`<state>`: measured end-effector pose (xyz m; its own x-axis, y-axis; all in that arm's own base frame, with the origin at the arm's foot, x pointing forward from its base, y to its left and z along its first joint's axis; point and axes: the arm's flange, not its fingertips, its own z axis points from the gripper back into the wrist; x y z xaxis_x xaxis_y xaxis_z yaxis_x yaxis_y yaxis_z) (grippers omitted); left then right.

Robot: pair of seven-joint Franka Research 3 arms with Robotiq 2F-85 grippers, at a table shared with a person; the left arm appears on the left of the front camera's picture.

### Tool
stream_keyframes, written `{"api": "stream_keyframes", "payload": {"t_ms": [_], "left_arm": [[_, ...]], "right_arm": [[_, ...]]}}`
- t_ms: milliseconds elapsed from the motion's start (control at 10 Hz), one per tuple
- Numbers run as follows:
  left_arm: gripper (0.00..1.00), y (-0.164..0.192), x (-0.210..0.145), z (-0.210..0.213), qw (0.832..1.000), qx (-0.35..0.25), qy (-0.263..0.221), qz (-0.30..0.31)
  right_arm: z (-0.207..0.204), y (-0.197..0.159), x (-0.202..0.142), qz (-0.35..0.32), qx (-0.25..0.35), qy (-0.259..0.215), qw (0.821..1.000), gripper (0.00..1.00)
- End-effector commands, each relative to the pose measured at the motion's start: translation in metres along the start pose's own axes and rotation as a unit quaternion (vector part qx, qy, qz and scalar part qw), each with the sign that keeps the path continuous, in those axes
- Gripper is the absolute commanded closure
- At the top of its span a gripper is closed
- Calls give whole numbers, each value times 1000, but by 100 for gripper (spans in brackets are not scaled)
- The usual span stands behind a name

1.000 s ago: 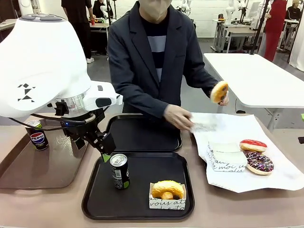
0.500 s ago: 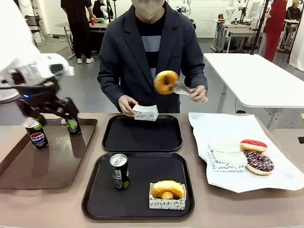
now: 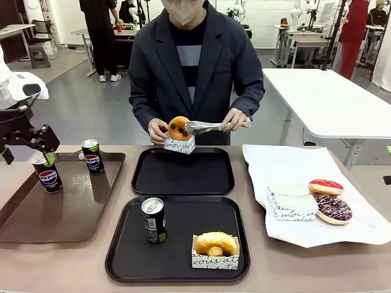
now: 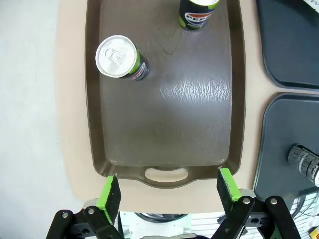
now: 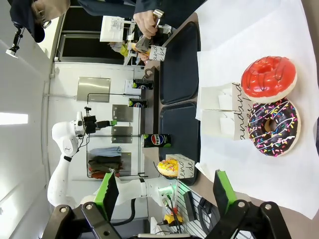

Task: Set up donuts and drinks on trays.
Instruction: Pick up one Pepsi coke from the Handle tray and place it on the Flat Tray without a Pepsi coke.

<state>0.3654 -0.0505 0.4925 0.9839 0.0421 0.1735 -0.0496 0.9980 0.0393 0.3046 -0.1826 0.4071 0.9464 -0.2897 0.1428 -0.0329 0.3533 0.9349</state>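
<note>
Two square black trays lie mid-table. The near tray (image 3: 183,259) holds a Pepsi can (image 3: 154,220) and a glazed donut (image 3: 215,243) in a paper sleeve. Above the bare far tray (image 3: 183,174), the person's tongs (image 3: 211,127) set a golden donut (image 3: 179,128) into a hand-held sleeve (image 3: 180,145). A red-iced donut (image 3: 325,187) and a chocolate sprinkled donut (image 3: 333,209) rest on white paper (image 3: 293,162). My left gripper (image 3: 27,152) (image 4: 168,189) hangs open above the brown tray, near a can (image 3: 47,173). My right gripper (image 5: 165,194) stands open, facing both iced donuts (image 5: 269,78).
The long glossy brown tray (image 3: 61,213) (image 4: 164,124) at the left carries two cans, the second (image 3: 92,156) at its far edge. An empty paper sleeve (image 3: 292,201) lies beside the iced donuts. A white table (image 3: 330,97) stands behind at the right.
My left arm has swung away from the near tray to the far left, over the brown tray. The person picked up a sleeve and brought the golden donut down into it with tongs.
</note>
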Motion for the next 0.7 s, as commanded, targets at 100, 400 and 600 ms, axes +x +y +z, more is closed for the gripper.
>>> {"api": "stream_keyframes", "payload": {"t_ms": [100, 400, 600], "left_arm": [[0, -1, 2, 2, 1000, -3, -5, 1], [0, -1, 2, 2, 1000, -3, -5, 1], [0, -3, 23, 0, 1000, -6, 7, 22]], "right_arm": [[-1, 0, 1, 5, 11, -4, 1000, 0], [-1, 0, 1, 5, 11, -4, 1000, 0], [-1, 0, 1, 5, 11, -4, 1000, 0]]}}
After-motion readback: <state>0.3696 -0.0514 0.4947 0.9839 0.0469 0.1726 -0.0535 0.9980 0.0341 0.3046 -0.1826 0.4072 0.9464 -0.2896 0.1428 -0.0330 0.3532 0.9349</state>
